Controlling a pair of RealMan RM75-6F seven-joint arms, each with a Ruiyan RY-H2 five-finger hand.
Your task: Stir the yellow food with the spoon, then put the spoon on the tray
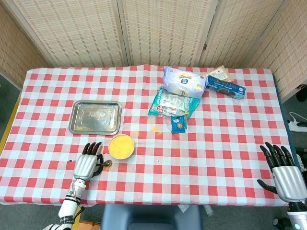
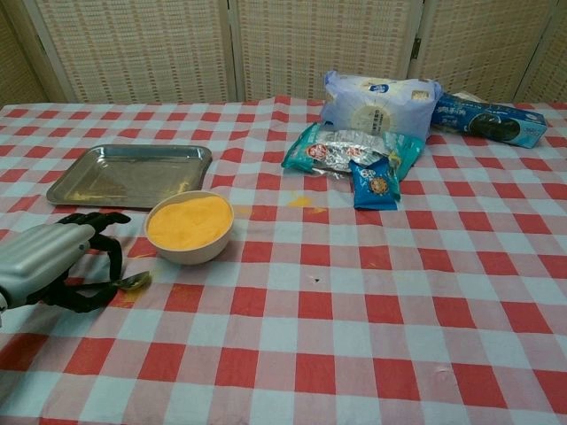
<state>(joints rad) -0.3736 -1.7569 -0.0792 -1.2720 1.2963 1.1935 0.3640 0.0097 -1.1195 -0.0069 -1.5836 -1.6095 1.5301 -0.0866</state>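
Woven folding screen (image 1: 158, 28) behind red-checked table (image 1: 216, 153) — grey floor (image 1: 9, 103) at left.

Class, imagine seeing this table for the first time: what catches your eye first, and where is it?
The white bowl of bright yellow food near the front left edge stands out, with the left hand closed around a metal spoon beside it. Behind the bowl lies a shiny steel tray.

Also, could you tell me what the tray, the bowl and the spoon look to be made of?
The tray looks like polished metal, probably stainless steel: it is silvery and mirrors the light. The bowl seems ceramic or plastic, with a smooth, cream-coloured, matte wall; the look leaves that open. The spoon appears to be shiny metal, judging by its reflective bowl end beside the left hand.
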